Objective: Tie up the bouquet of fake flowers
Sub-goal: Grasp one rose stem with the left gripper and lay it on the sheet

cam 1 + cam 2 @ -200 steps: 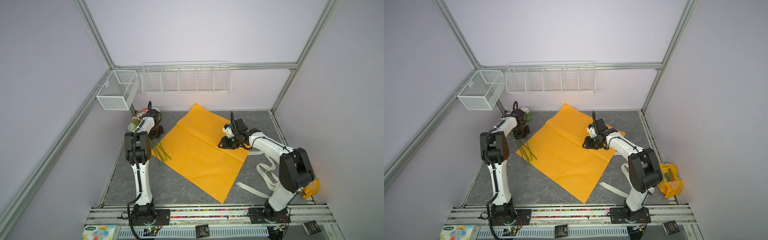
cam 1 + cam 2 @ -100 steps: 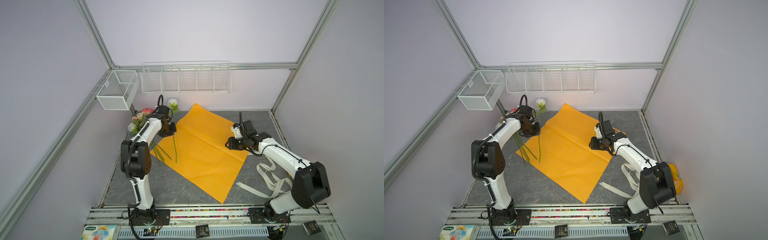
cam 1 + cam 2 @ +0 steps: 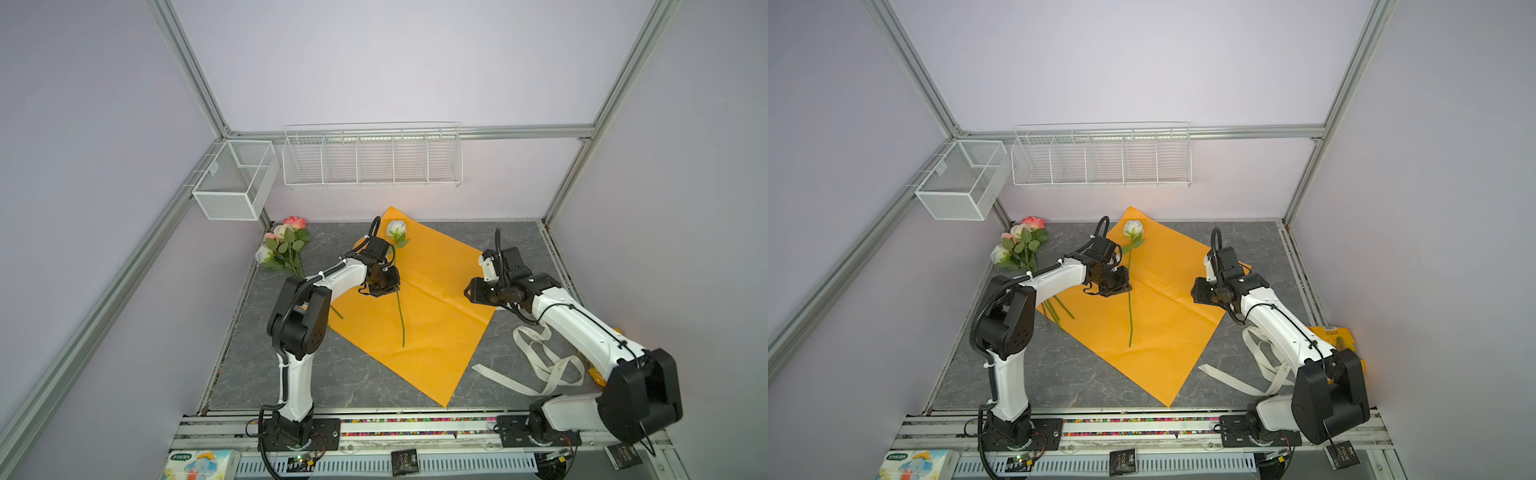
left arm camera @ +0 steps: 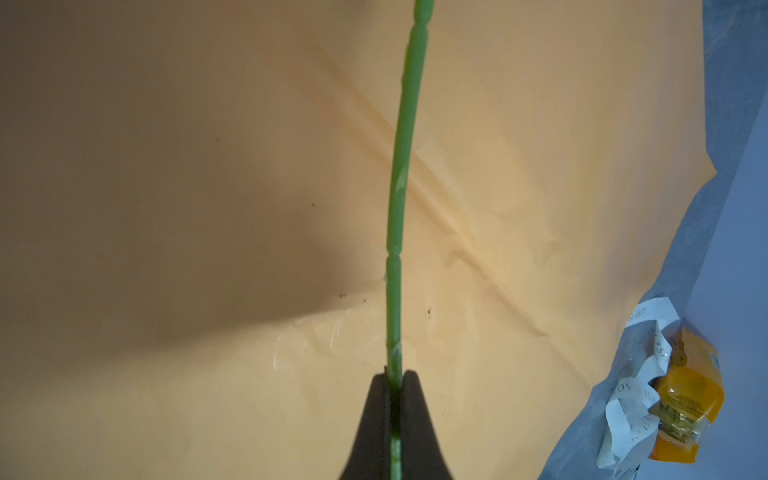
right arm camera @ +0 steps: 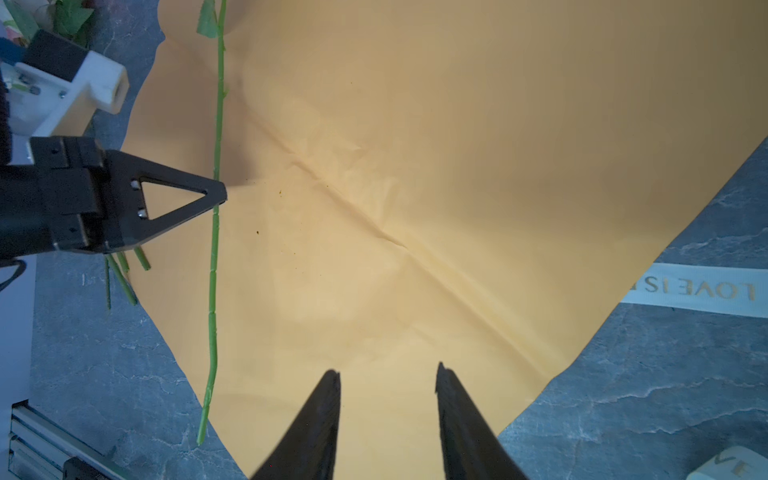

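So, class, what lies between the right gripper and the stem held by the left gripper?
Only bare, creased orange sheet separates the right gripper from the stem in the left gripper; the right wrist view shows it.

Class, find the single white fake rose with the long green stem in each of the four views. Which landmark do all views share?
Top view: the single white fake rose sits near centre, bloom toward the back wall, stem pinched by the left gripper.
Top view: just left of centre, same pose.
Left wrist: only its green stem, leaving the shut jaws.
Right wrist: stem and one leaf, no bloom.
Shared landmark: the orange wrapping sheet beneath it.
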